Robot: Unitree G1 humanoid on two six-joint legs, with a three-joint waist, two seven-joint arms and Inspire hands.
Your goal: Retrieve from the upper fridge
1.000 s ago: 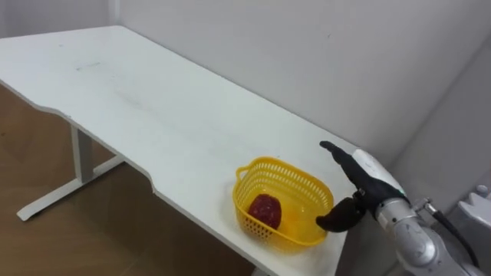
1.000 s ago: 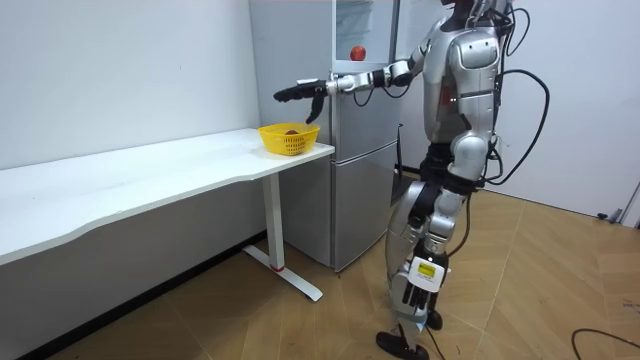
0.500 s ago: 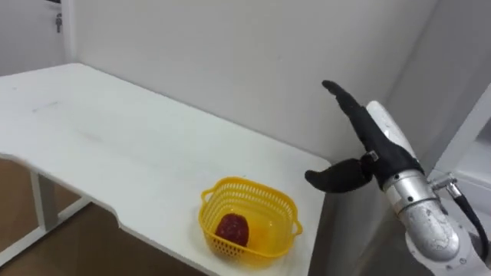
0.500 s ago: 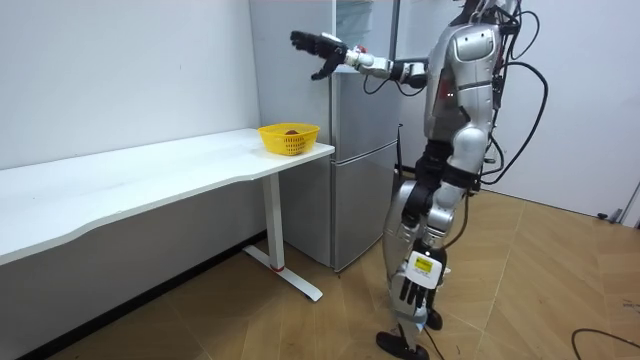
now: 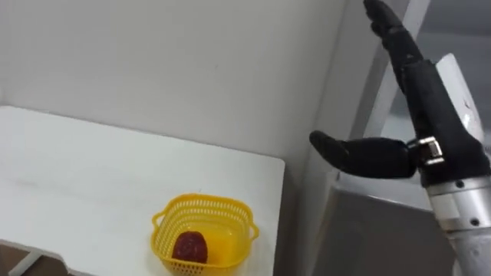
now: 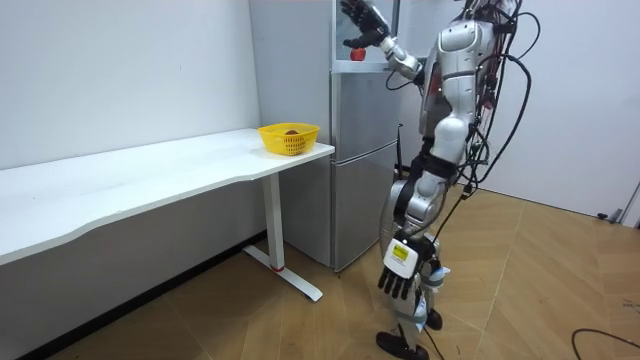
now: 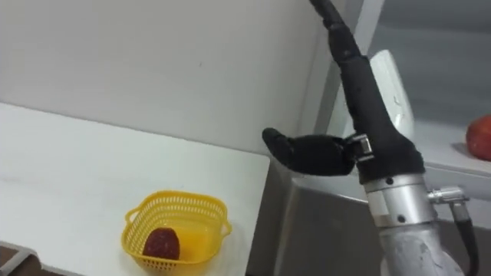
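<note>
A red fruit (image 7: 479, 136) lies on a shelf inside the open upper fridge compartment; in the room view this red fruit (image 6: 357, 53) sits just below my raised hand. My right hand (image 5: 430, 115) is lifted high beside the fridge's edge, open, fingers straight and pointing up, thumb stuck out to the left, holding nothing. The same right hand (image 7: 368, 115) stands left of the fruit and apart from it. My left hand (image 6: 398, 283) hangs open by my thigh.
A yellow basket (image 5: 203, 202) with a dark red fruit (image 5: 190, 247) in it stands on the white table (image 5: 84, 176) near its corner by the silver fridge (image 6: 365, 180). I stand on the wooden floor just in front of the fridge.
My right arm swung up from beside the basket to the upper fridge opening. My view followed it to the right, so the basket has slid to the lower left.
</note>
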